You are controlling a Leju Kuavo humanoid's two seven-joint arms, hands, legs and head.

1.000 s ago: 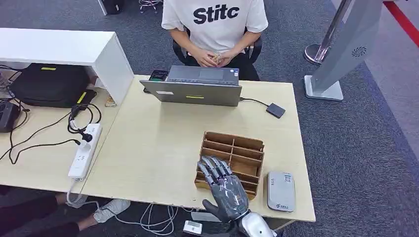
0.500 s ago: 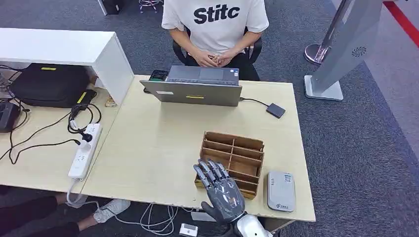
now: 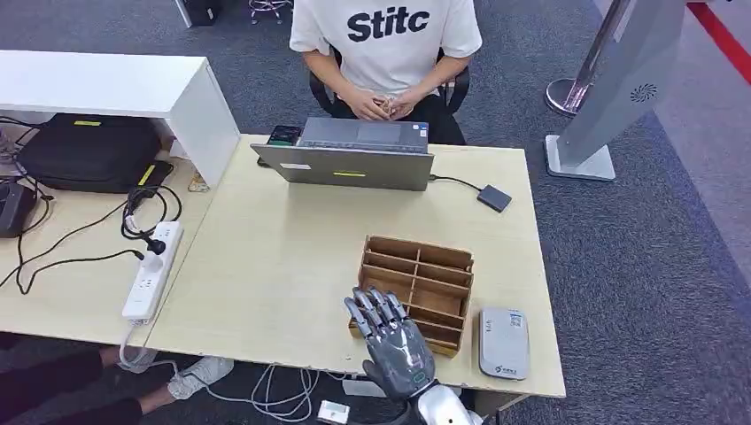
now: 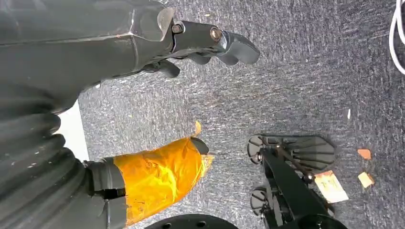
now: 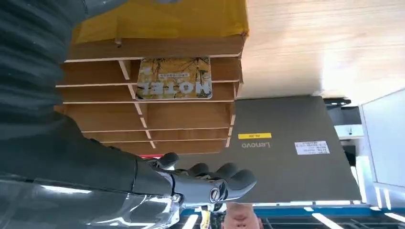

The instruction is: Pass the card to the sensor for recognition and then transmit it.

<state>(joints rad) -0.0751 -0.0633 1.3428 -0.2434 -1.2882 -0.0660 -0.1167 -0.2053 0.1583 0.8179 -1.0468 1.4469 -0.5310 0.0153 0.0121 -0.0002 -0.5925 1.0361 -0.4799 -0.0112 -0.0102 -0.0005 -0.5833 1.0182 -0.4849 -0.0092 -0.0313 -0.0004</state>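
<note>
The right hand [image 3: 396, 341] hovers at the near edge of the table [image 3: 283, 257], fingers apart and stretched forward over the front of the wooden organizer [image 3: 416, 292], holding nothing. In the right wrist view the card [image 5: 174, 78] (yellow, printed "MOTEL") stands in 1 of the organizer's slots, apart from the fingers [image 5: 224, 179]. Just to the right of the organizer lies the grey sensor [image 3: 504, 343], flat on the tabletop. The left hand [image 4: 210, 43] hangs down over grey carpet, fingers loose and empty. Further back sits a laptop [image 3: 345, 159], its lid toward the robot, and behind it a person [image 3: 385, 53] with hands clasped.
</note>
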